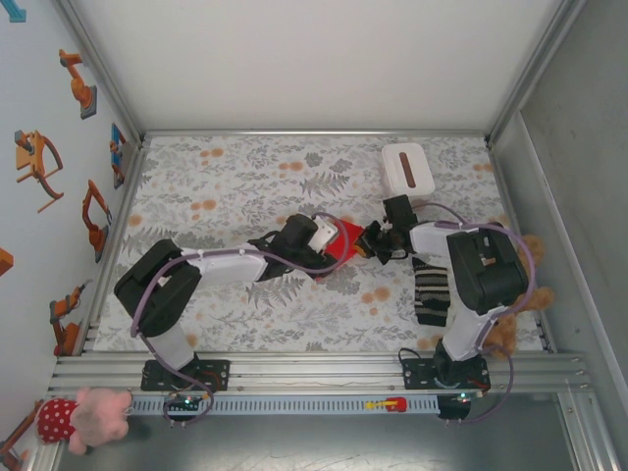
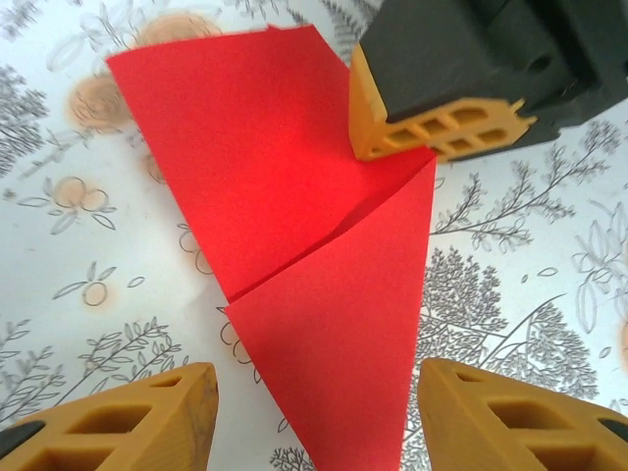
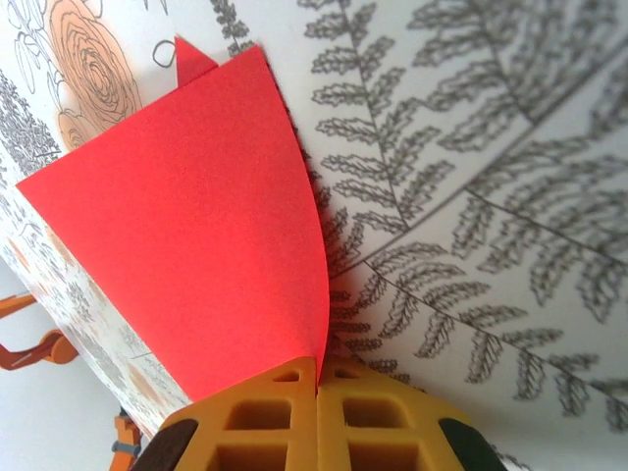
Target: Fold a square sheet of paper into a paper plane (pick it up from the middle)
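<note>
R gripper [image 3: 317,391] clamped on corner of folded red paper [image 2: 285,186]; L gripper [image 2: 314,420] spread, straddling its pointed end.

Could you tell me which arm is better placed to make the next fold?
Left, probably. The right gripper is shut on an edge of the red paper, holding it, while the left gripper is open with a finger on each side of its narrow end, free to work it.
</note>
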Controlling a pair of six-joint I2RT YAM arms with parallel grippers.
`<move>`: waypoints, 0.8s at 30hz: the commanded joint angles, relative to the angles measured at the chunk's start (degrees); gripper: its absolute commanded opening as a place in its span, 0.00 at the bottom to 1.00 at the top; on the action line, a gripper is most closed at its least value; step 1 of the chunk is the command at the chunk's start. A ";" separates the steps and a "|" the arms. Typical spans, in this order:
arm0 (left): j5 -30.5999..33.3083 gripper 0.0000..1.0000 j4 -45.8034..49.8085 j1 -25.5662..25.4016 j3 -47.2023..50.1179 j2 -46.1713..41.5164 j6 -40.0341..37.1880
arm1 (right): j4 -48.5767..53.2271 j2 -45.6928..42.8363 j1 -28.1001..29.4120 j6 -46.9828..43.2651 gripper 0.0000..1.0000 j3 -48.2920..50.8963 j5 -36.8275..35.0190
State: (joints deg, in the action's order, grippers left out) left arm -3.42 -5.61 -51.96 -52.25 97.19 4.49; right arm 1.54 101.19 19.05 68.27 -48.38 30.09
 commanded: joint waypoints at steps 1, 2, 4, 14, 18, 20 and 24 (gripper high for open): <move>2.54 0.57 1.79 -1.26 1.66 -3.13 2.51 | -2.59 -2.06 0.90 3.91 0.00 1.27 -2.66; 2.87 0.57 1.54 -1.90 1.79 -3.59 2.78 | -2.70 -2.05 1.05 3.93 0.00 1.36 -2.88; 2.88 0.57 0.97 -2.89 2.06 -3.79 3.14 | -3.21 -2.04 1.34 5.43 0.00 1.70 -3.28; 3.27 0.57 1.21 -4.90 -2.02 3.68 2.45 | -2.16 -2.32 2.18 6.71 0.00 1.19 -3.72; 5.02 0.56 1.87 -4.90 -3.65 6.10 2.41 | -1.48 -2.58 2.30 6.85 0.00 0.88 -3.65; 5.99 0.56 2.35 -4.90 -4.49 7.30 2.45 | -1.04 -2.58 2.23 6.87 0.00 0.57 -3.54; 7.93 0.55 2.95 -4.90 -5.56 9.19 2.71 | -0.36 -2.69 2.46 6.88 0.00 0.22 -3.37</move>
State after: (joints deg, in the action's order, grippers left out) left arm 2.35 -4.40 -56.64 -56.01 105.14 6.61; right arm -0.47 100.47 20.88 74.17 -47.09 27.55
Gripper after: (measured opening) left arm 0.554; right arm 0.049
